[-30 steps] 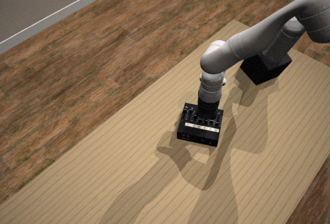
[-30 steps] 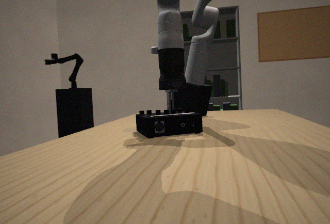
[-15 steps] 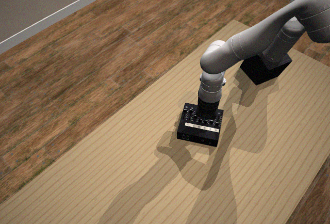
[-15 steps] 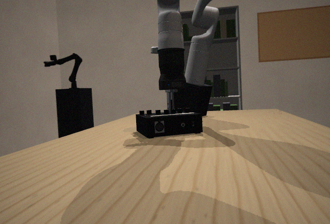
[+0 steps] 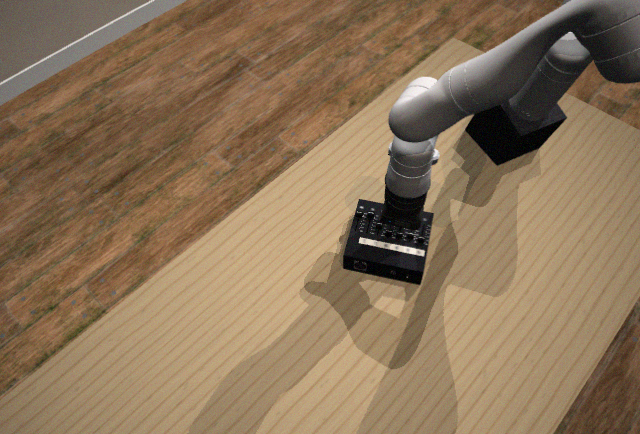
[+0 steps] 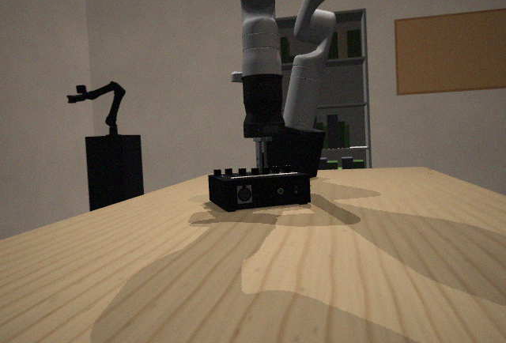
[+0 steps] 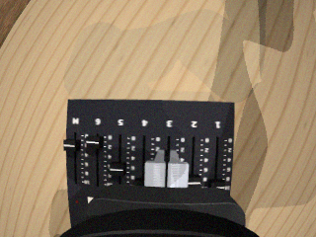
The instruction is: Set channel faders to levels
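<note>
The black lighting desk (image 5: pixel 379 261) (image 6: pixel 266 194) (image 7: pixel 152 110) stands on its feet on the wooden table (image 5: pixel 258 341). A pale tape strip (image 5: pixel 391 246) (image 7: pixel 145 121) with written levels runs above the faders. In the wrist view the far-left cap (image 7: pixel 69 146) and the cap beside it (image 7: pixel 93 141) sit high, a third cap (image 7: pixel 117 170) sits lower, and two right caps (image 7: pixel 196 185) (image 7: pixel 220 186) sit near the bottom. My gripper (image 7: pixel 166 162) (image 6: pixel 261 153) points straight down with its fingers shut together, tips at the middle slots near the low end. They hide any cap there.
The arm's black base block (image 5: pixel 498 140) stands on the table behind the desk. Off the table are a small dark arm on a black pedestal (image 6: pixel 114 167) and a bookshelf (image 6: pixel 347 86). The table's left edge (image 5: pixel 248 202) runs diagonally beside the desk.
</note>
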Controlling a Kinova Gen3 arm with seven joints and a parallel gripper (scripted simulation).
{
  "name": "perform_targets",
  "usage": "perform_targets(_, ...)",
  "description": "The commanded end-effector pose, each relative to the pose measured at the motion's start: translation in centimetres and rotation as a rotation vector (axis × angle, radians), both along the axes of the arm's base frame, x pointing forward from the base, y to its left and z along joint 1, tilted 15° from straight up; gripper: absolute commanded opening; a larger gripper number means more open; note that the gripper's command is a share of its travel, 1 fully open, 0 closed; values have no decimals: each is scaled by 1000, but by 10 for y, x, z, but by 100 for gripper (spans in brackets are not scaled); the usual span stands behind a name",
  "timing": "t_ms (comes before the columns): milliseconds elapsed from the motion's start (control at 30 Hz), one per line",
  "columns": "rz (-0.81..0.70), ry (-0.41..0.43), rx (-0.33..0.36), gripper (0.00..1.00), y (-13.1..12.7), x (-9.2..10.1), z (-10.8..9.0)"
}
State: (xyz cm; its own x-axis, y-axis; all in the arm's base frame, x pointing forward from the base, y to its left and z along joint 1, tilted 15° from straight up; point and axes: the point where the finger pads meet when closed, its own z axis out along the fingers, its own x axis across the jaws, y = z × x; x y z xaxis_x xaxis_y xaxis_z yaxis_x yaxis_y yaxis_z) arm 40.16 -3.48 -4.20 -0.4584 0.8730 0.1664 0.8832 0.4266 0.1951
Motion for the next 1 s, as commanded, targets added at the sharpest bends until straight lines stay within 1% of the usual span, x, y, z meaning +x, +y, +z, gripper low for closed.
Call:
perform_targets(0, 5, -4, 6, 0, 1, 0, 1)
perform_targets(167, 5, -4, 6, 0, 0, 0, 5)
perform_targets(433, 5, -4, 6, 0, -5, -3, 26)
perform_targets(500, 5, -4, 6, 0, -5, -3, 26)
perform_targets(667, 5, -4, 6, 0, -8, -4, 37)
perform_targets(967, 5, -4, 6, 0, -8, -4, 39)
